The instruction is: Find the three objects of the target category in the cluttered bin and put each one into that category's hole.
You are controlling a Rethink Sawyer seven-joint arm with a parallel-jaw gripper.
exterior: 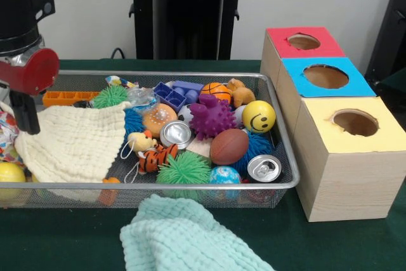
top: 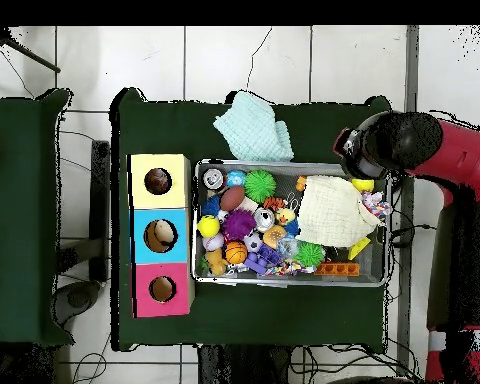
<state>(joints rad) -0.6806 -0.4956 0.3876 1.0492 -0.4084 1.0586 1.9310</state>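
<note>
While the red and black gripper (exterior: 25, 115) hangs at the left end of the silver wire-mesh bin (exterior: 279, 113), its tip meets the cream waffle-weave cloth (exterior: 73, 144) — whether it is parted or closed cannot be told. That cloth lies rumpled over the bin's left half, hiding whatever is beneath. A mint-green cloth (exterior: 187, 236) lies outside the bin, cut off by the lower edge.

Wire-mesh metal bin (exterior: 287, 157), wooden boxes (exterior: 346, 185)
</note>
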